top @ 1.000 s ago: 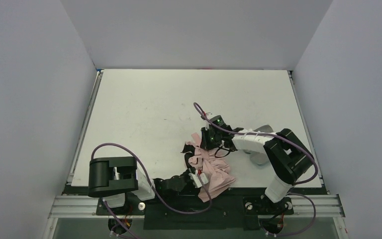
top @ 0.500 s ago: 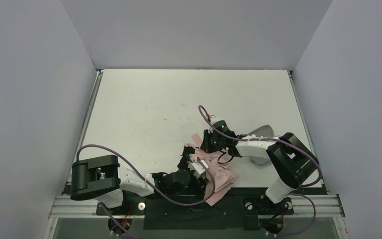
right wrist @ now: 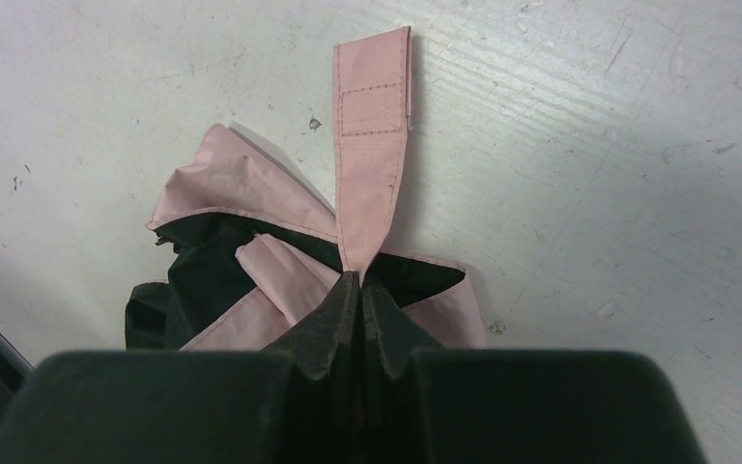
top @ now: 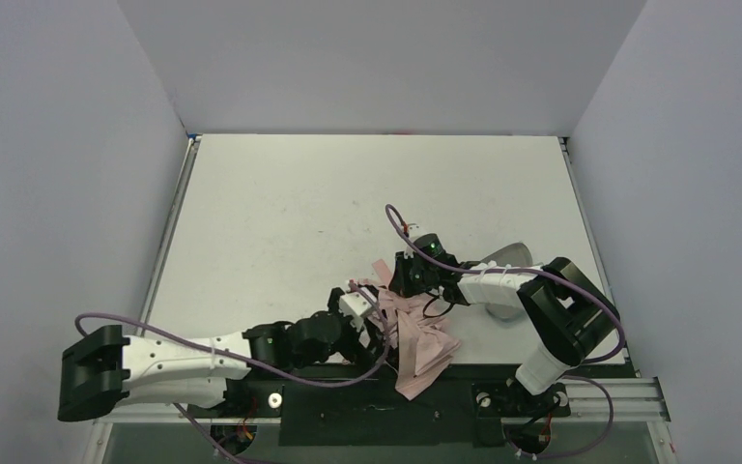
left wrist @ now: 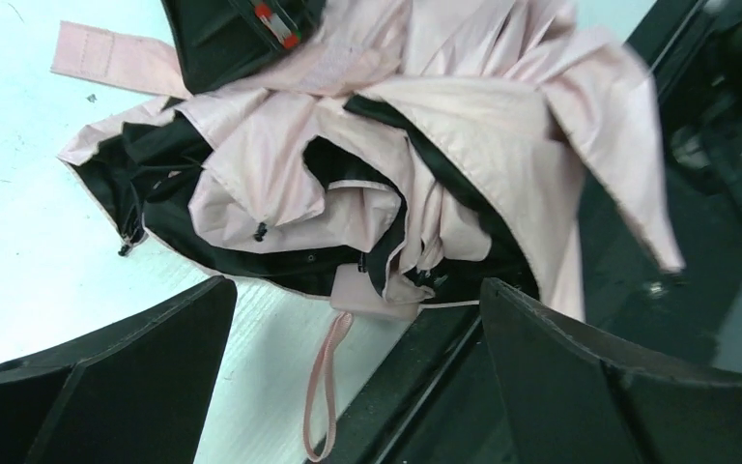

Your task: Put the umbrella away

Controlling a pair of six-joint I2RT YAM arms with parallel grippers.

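Observation:
The umbrella (top: 417, 338) lies crumpled at the table's near edge, pale pink fabric with a black lining, part of it hanging over the black rail. Its small pink handle (left wrist: 375, 295) and loop strap (left wrist: 320, 387) point toward my left gripper (left wrist: 353, 288), which is open just short of the handle, holding nothing. In the top view the left gripper (top: 353, 307) sits at the umbrella's left side. My right gripper (right wrist: 359, 278) is shut on the base of the umbrella's pink closure strap (right wrist: 375, 145). It holds the far end of the bundle (top: 408, 275).
A pale rounded object (top: 510, 254) lies partly hidden behind the right arm. The black base rail (top: 348, 406) runs along the table's near edge under the hanging fabric. White walls enclose the table (top: 280, 213) on three sides.
My left gripper opened wide and let go of the fabric, then shifted up and left along the umbrella while its arm stretched out low to the left. The right gripper kept its hold.

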